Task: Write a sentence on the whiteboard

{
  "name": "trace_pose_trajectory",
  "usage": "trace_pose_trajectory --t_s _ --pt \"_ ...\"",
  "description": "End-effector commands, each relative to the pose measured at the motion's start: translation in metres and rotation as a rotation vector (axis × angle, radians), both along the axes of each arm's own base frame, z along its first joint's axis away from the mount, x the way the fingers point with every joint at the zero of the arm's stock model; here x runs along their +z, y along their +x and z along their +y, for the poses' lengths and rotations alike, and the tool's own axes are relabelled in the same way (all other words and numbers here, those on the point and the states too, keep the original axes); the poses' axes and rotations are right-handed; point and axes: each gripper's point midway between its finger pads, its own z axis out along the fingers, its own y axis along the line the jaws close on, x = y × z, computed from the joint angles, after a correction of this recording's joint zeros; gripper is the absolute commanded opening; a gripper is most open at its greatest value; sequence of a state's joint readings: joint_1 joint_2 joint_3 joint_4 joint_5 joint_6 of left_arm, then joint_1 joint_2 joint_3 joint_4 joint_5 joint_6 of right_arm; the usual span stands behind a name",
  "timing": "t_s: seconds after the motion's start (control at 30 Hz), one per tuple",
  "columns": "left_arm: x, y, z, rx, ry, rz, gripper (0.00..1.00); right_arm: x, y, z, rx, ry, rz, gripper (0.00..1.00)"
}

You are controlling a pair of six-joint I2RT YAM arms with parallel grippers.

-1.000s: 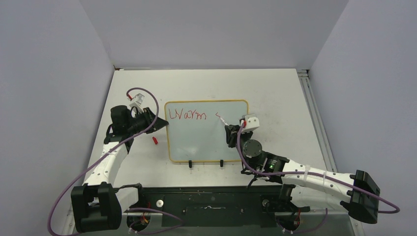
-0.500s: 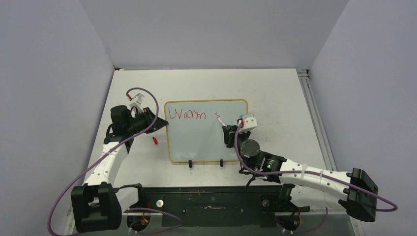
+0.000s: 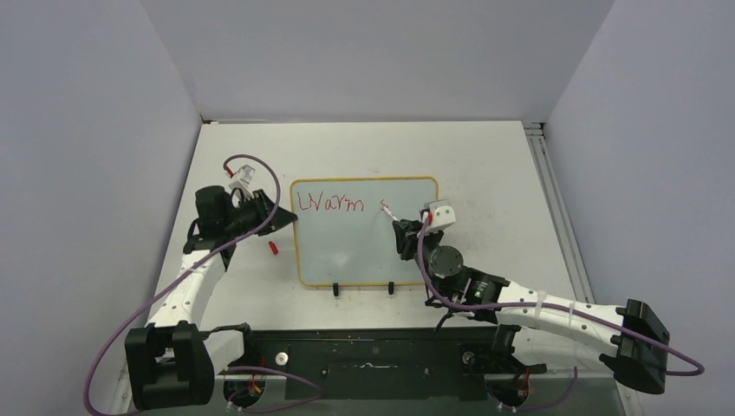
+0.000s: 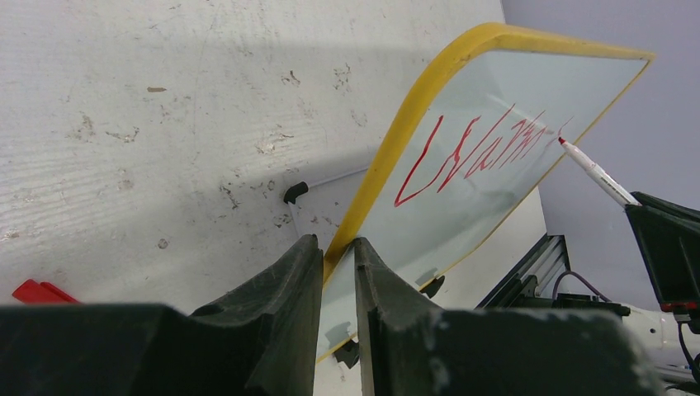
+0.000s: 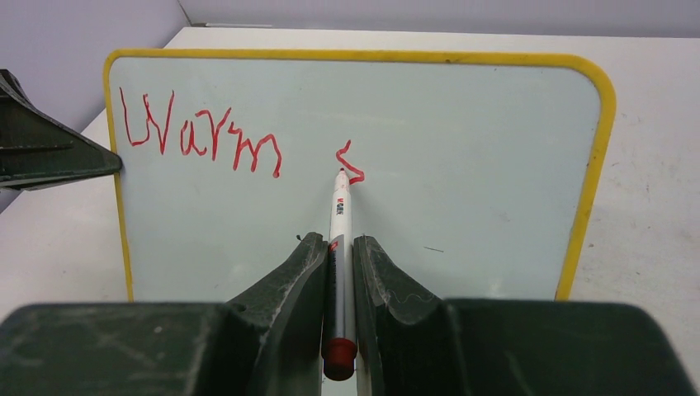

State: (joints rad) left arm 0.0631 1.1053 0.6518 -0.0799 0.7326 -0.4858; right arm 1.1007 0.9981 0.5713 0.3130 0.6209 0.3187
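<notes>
Only "Warm s" of the sentence [image 5: 198, 136] is on the whiteboard [image 5: 462, 165]; the right tool [image 5: 338, 264] grips the marker [image 5: 339, 219], the left tool [image 4: 337, 256] clamps its edge.

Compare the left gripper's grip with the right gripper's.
The black-fingered left gripper pinches the side edge of the pale yellow-framed whiteboard; the black-fingered right gripper clamps a slim white red-tipped marker. The left sits beside the board; the right faces it, marker tip at the red "s". Both are shut.

Red handwritten "Warm s" on the whiteboard [image 5: 495, 206] (tiny red print on the marker [image 5: 339, 223] barrel illegible)
</notes>
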Motion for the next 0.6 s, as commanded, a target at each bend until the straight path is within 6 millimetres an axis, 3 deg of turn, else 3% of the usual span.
trace_pose_trajectory --t_s 0.0,0.57 --pt "0.0261 0.0053 -0.0034 -0.028 0.005 -0.088 0.19 0.0262 0.0005 -0.0086 -0.021 0.038 -0.043 0.05" --pt "0.0254 0.006 -0.003 -0.027 0.008 -0.087 0.19 0.0331 0.0094 -0.0162 -0.076 0.022 -0.075 0.05"
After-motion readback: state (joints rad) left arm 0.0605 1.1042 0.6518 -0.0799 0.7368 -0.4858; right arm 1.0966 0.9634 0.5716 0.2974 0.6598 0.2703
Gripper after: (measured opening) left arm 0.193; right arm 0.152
